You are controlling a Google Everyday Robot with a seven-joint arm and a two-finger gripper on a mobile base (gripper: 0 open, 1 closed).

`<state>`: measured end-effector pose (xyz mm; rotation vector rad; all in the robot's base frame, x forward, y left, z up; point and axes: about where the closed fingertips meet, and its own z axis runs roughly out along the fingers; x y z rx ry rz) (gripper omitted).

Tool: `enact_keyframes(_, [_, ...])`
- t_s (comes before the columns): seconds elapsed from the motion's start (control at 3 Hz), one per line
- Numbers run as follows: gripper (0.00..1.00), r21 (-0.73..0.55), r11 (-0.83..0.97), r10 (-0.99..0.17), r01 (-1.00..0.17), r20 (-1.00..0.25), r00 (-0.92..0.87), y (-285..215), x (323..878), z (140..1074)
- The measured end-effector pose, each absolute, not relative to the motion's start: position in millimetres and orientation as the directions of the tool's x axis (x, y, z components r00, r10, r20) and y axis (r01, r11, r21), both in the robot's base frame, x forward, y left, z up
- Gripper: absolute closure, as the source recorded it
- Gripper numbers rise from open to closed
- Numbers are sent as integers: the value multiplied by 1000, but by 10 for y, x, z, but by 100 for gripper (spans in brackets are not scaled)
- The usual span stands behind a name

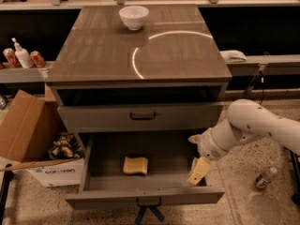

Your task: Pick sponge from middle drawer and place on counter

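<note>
The pale-yellow sponge (135, 165) lies flat on the floor of the open middle drawer (145, 196), left of centre. My gripper (198, 170) hangs over the drawer's right end, pointing down, well to the right of the sponge and apart from it. The white arm comes in from the right. The glossy grey-brown counter (103, 50) tops the cabinet, with a bright curved glare.
A white bowl (133, 17) stands at the back of the counter. The upper drawer front (140, 117) is closed above the open one. A cardboard box (28, 130) with clutter sits on the floor at left. A small bottle (265, 177) lies on the floor at right.
</note>
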<state>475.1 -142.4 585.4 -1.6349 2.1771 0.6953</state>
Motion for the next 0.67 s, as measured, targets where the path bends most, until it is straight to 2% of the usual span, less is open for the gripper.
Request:
enact_keyframes(0.33, [0, 220, 200, -801, -955, -525, -289, -1263, 4891, 5449])
enact_keyframes(0.67, [0, 162, 244, -788, -956, -541, -293, -1144, 5087, 5246])
